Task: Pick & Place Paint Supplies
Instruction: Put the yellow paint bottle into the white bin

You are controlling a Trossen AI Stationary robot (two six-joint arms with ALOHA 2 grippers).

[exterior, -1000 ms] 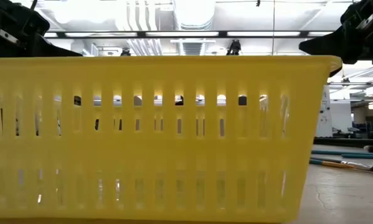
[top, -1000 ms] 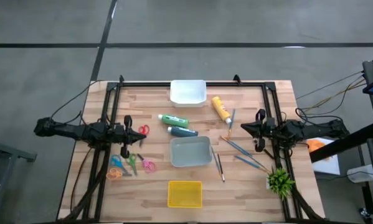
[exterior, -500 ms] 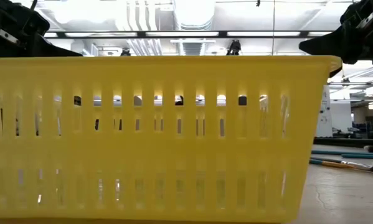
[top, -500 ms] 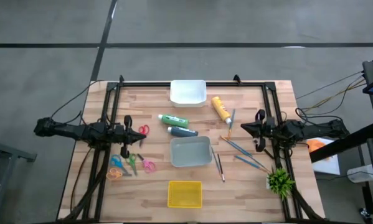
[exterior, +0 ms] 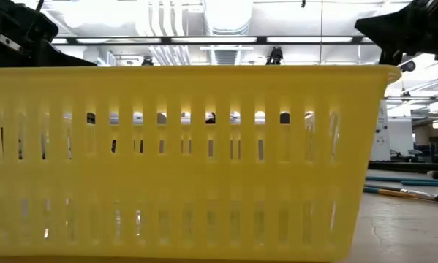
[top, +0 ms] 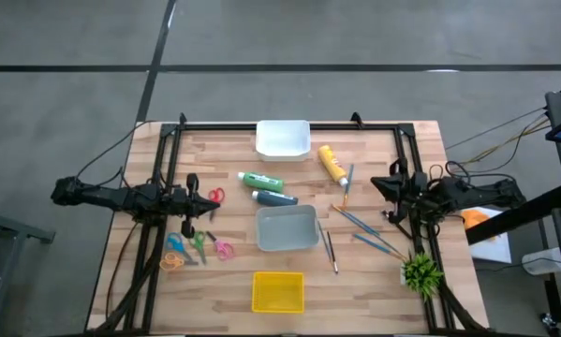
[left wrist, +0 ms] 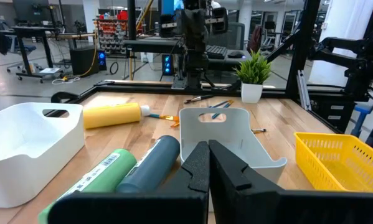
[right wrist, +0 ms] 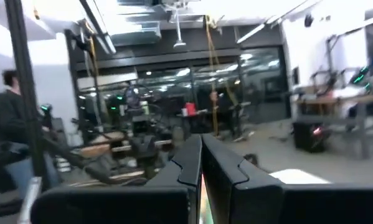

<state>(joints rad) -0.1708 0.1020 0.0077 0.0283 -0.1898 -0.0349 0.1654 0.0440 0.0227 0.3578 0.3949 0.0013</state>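
A green tube (top: 260,180), a dark blue tube (top: 274,197) and a yellow tube (top: 332,162) lie flat on the wooden table's middle. Several thin brushes (top: 360,221) lie scattered to their right, one (top: 347,178) beside the yellow tube. My left gripper (top: 194,198) hovers shut at the table's left, pointing level at the tubes (left wrist: 150,165). My right gripper (top: 376,185) hovers shut at the table's right, above the brushes, tipped upward; its wrist view shows only the room beyond its shut fingers (right wrist: 192,163). Neither gripper touches anything.
A grey bin (top: 287,227) sits mid-table, a white bin (top: 283,139) at the far edge and a yellow basket (top: 278,291) near the front, filling the low view (exterior: 189,161). Coloured scissors (top: 198,248) lie at the left, a green plant (top: 420,271) at the right front.
My right gripper has tipped its fingers upward and risen a little, staying shut; in the low view it stands higher above the yellow basket's rim. My left arm and all the supplies have kept still.
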